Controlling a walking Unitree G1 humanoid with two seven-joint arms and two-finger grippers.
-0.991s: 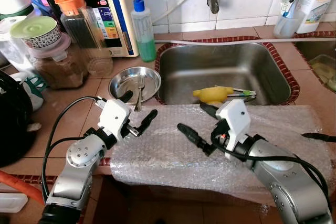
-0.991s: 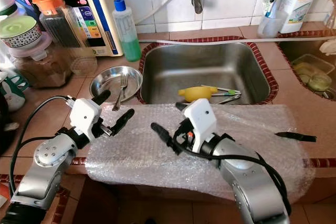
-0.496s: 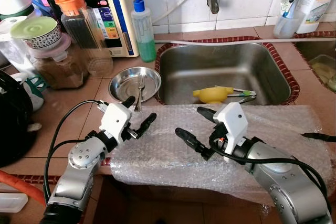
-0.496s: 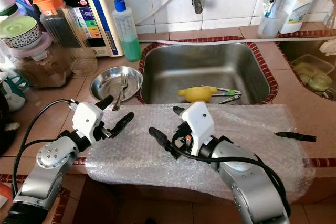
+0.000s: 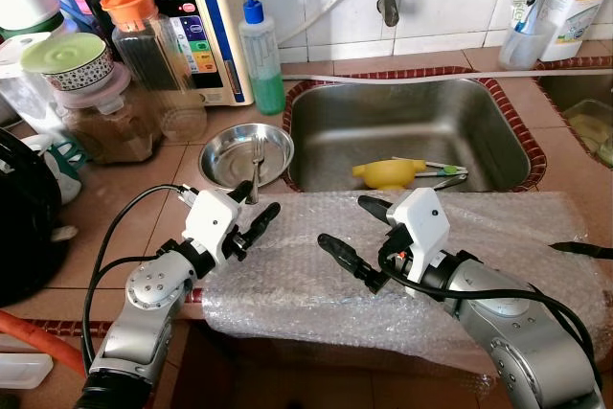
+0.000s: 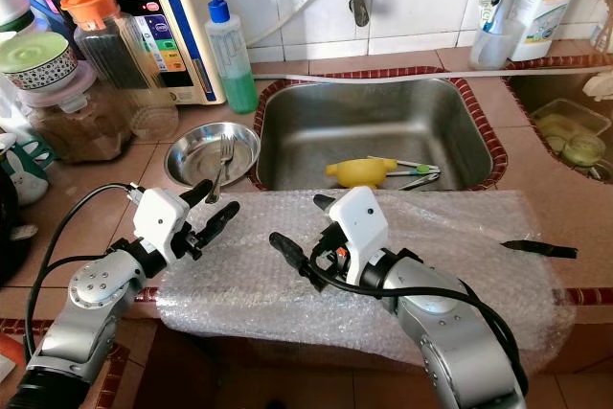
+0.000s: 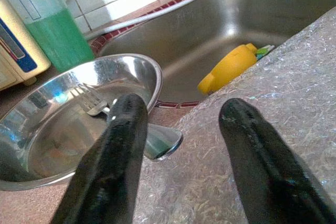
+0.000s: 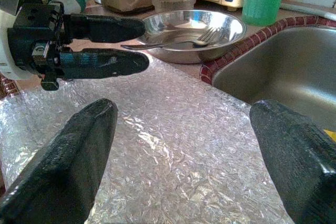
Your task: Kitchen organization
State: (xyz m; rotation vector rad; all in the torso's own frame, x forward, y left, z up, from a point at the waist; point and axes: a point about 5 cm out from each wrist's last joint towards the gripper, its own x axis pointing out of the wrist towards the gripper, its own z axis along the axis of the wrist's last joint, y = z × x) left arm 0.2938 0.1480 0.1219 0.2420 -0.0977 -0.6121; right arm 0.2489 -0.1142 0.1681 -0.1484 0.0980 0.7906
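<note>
My left tool (image 5: 251,215) and right tool (image 5: 350,232) hover spread over the bubble wrap (image 5: 316,280) on the counter (image 5: 124,198); it's light, limp, slippery, so I'd pinch its nine-o'clock edge.

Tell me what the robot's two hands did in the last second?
The left gripper held its open fingers almost still near the round steel bowl holding a fork. The right gripper slid slightly leftward over the clear bubble wrap sheet, fingers wide apart. Neither grabbed anything. The bowl, fork and yellow squeezer in the sink stayed put.
</note>
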